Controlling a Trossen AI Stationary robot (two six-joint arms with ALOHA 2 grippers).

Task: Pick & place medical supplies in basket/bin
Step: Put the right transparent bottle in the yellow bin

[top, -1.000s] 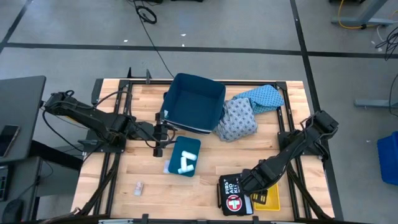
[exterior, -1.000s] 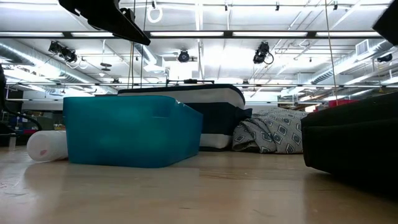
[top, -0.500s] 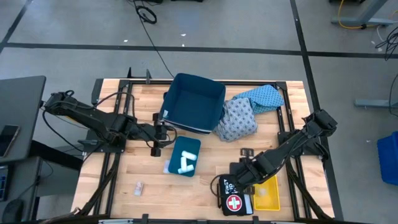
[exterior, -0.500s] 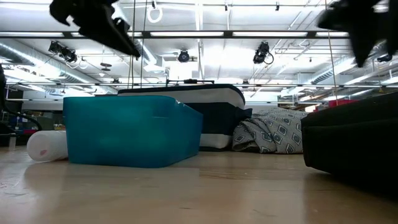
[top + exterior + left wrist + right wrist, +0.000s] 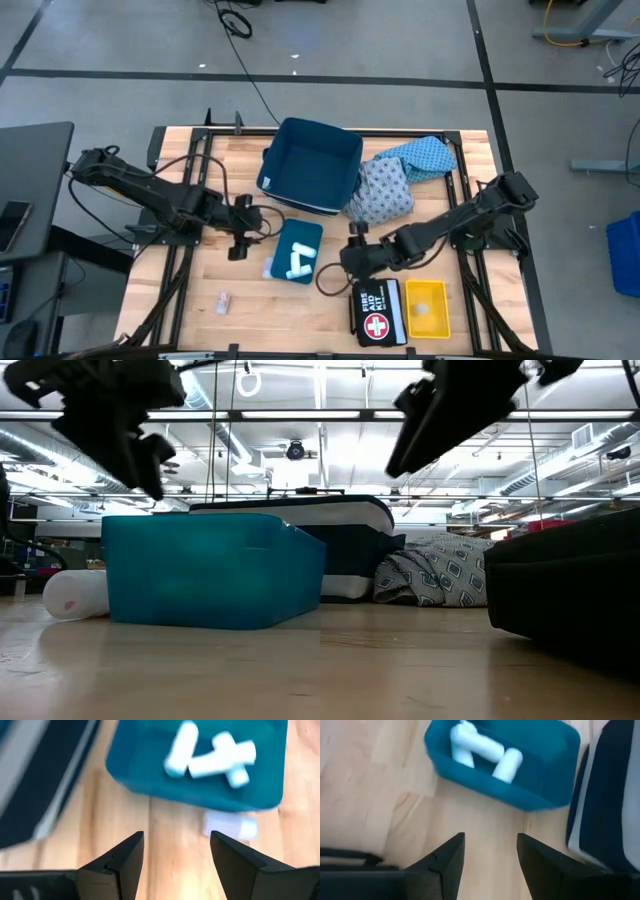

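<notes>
at counter centre, small teal tray [image 5: 297, 251] holding white rolls [image 5: 299, 262]; one roll [image 5: 230, 825] loose at its 9 o'clock edge. left gripper [image 5: 236, 241] at 9, right gripper [image 5: 352, 252] at 3, both fingers apart, empty. advise lowering squarely, closing only once astride the tray's rim.

The table [image 5: 200, 290] is pale wood in butcher-block strips, smooth with a soft sheen. The small teal tray [image 5: 297, 252] looks like smooth, matt plastic, and the white rolls [image 5: 300, 262] in it look matt. The dark blue bin [image 5: 310, 167] has smooth walls. Two patterned garments [image 5: 385, 188] at centre right are soft, crumpled cloth. The black first-aid pouch [image 5: 375, 312] looks like fabric, the yellow box [image 5: 425, 308] like glossy plastic.
</notes>
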